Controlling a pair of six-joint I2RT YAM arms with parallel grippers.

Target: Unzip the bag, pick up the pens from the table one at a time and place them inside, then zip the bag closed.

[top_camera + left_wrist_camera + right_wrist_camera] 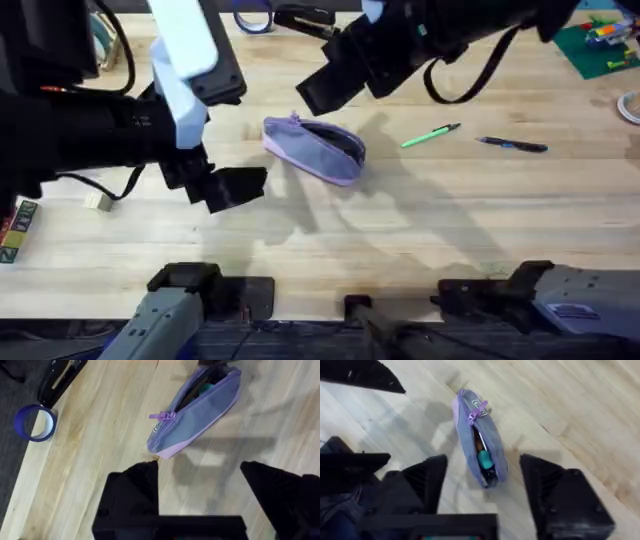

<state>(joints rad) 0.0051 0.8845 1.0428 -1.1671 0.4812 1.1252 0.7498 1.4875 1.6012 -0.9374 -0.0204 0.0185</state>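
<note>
The lavender and grey-blue bag point(318, 150) lies on the table point(420, 220) at centre, its zipper open and the pull at its left end. In the wrist views the bag point(200, 407) point(470, 435) gapes, with something teal inside. A green pen point(430, 136) and a dark pen point(512, 145) lie on the wood to the bag's right. My left gripper point(240, 187) point(199, 466) hovers open just left of the bag. Above the bag's far side, my right gripper point(325, 88) point(484, 460) is open, with the bag below its fingers.
A blue tape roll point(34, 422) point(255, 20) and a black stapler point(60, 380) point(305, 18) sit at the table's far edge. A green baseplate point(600, 45) lies at the far right. A printed block point(18, 230) rests at the left edge.
</note>
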